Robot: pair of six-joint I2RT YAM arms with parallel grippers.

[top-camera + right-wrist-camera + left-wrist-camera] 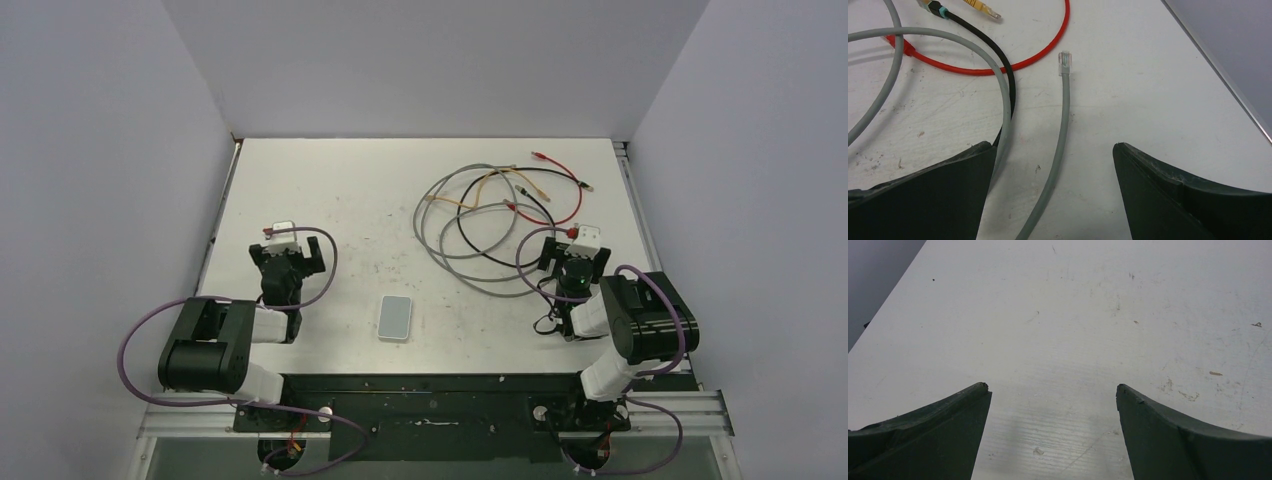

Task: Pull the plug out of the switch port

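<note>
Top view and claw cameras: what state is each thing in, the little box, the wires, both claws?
switch, flat on table, no cable attached.
cables, loose tangle, apart from switch.
grey plug, free on table.
left gripper, open, empty.
right gripper, open, empty.

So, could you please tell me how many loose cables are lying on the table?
4 by colour, all tangled together at the far right: grey, black, red and yellow. The grey loops may be more than one cable.

Both arms point(205, 345) black, white links point(262, 322), purple cables point(122, 348); tool fingers point(923, 440) dark.
</note>
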